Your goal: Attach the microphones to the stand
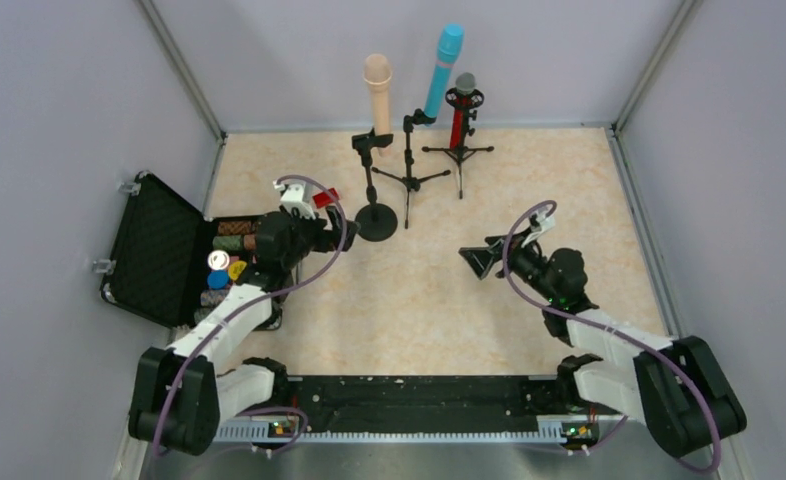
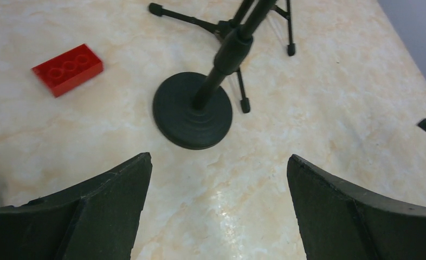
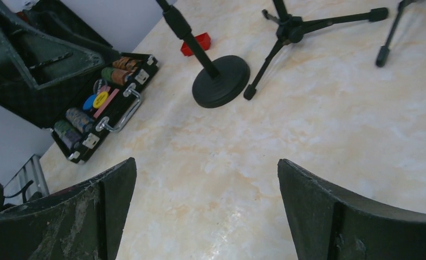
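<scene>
Marbled tabletop, far end: your peach-pink microphone point(image 1: 377, 85) stands upright on the round-base stand point(image 1: 376, 221), the cyan-blue microphone point(image 1: 444, 70) leans on the middle tripod point(image 1: 409, 180), and the red microphone point(image 1: 459, 125) (grey mesh head) sits on the right tripod point(image 1: 459, 152). Your left gripper point(image 2: 219, 162) hangs spread and empty just left of the round base. Your right gripper point(image 3: 206, 165) is equally wide, holding nothing, well to the right. A red block point(image 2: 67, 69) lies left of the base.

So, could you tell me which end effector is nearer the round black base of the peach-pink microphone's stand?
Left. The left end effector sits just left of the round black base; the right end effector is farther off to its right.
</scene>
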